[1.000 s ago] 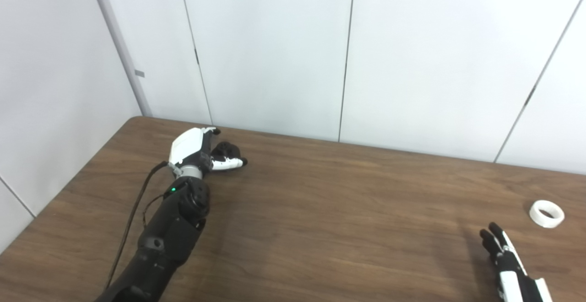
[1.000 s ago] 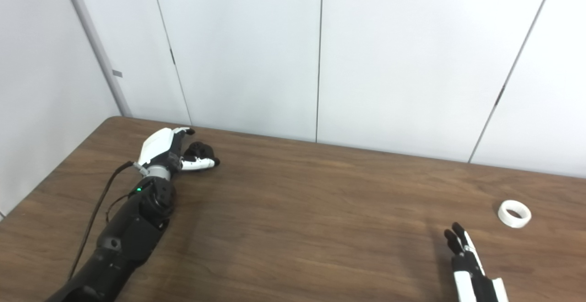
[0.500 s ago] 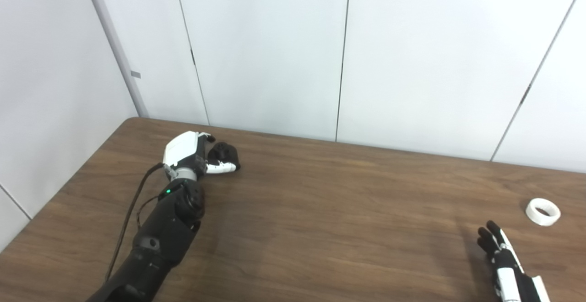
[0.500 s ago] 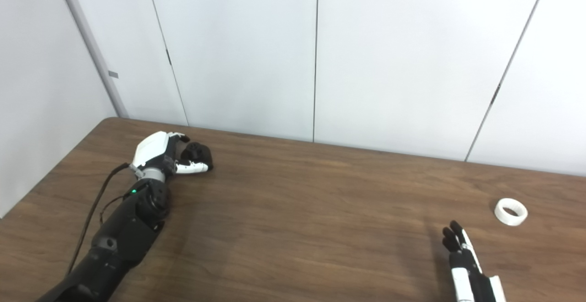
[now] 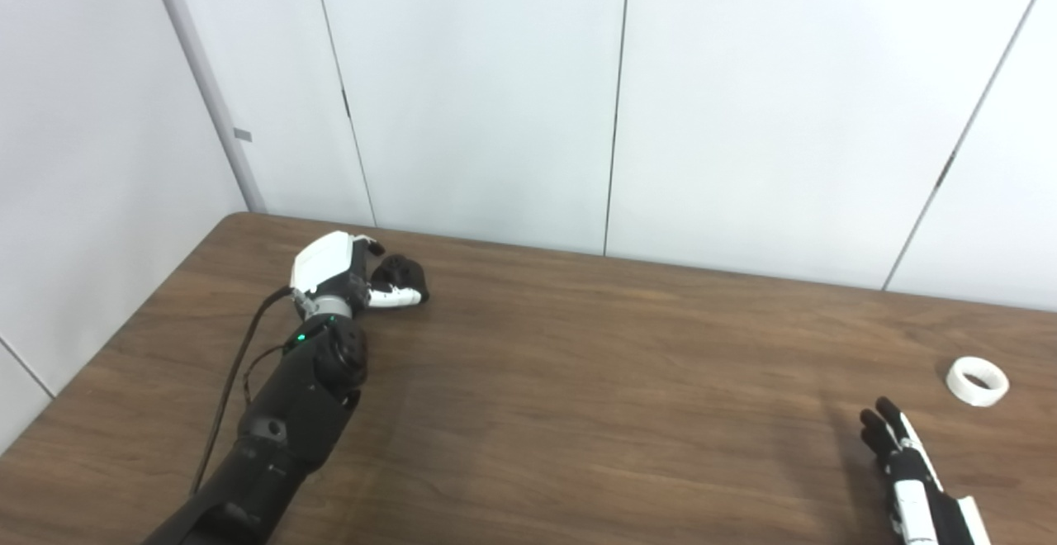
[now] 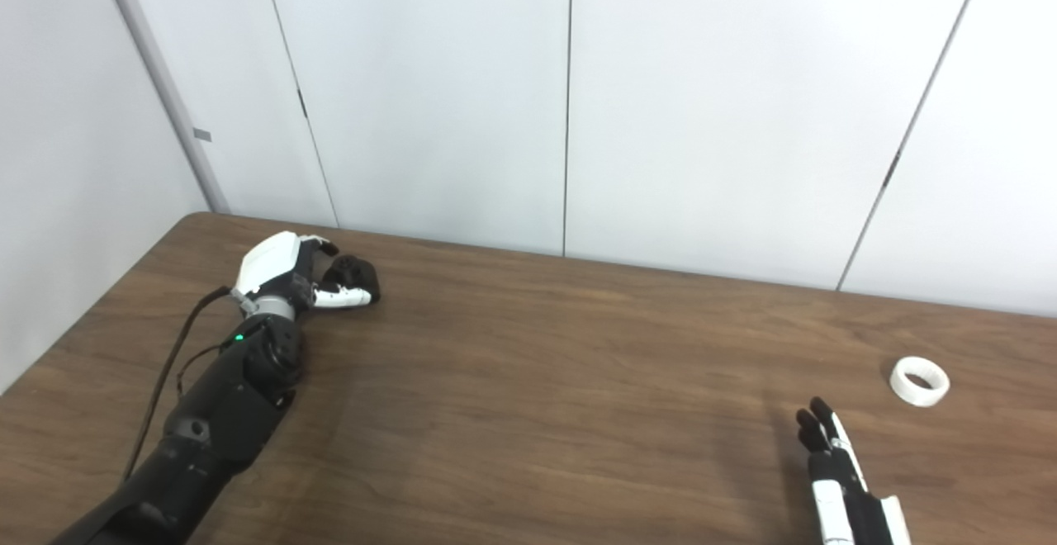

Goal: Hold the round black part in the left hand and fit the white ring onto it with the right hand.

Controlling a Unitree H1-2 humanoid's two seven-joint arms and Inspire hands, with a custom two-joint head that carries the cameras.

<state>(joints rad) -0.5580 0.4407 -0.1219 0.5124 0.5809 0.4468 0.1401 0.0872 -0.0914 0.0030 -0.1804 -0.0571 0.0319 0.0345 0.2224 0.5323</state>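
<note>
The round black part (image 5: 402, 269) lies on the table at the far left. My left hand (image 5: 334, 268) is at it, with its fingers (image 5: 370, 244) over the part's far side and its white thumb (image 5: 395, 299) along the near side. The hand looks open around the part, which rests on the table. The white ring (image 5: 977, 381) lies flat at the far right. My right hand (image 5: 904, 462) is low at the bottom right, open with fingers stretched out. It is short of the ring, a little left of it, and apart from it.
The brown wooden table (image 5: 578, 396) runs up to white wall panels (image 5: 495, 99) at the back. Its left rear corner (image 5: 241, 216) is just beyond the left hand. A black cable (image 5: 239, 363) hangs along the left forearm.
The view has shifted a little, so everything sits slightly further left. The left hand's thumb and fingers have drawn slightly closer around the black part. The right hand and the ring have stayed put.
</note>
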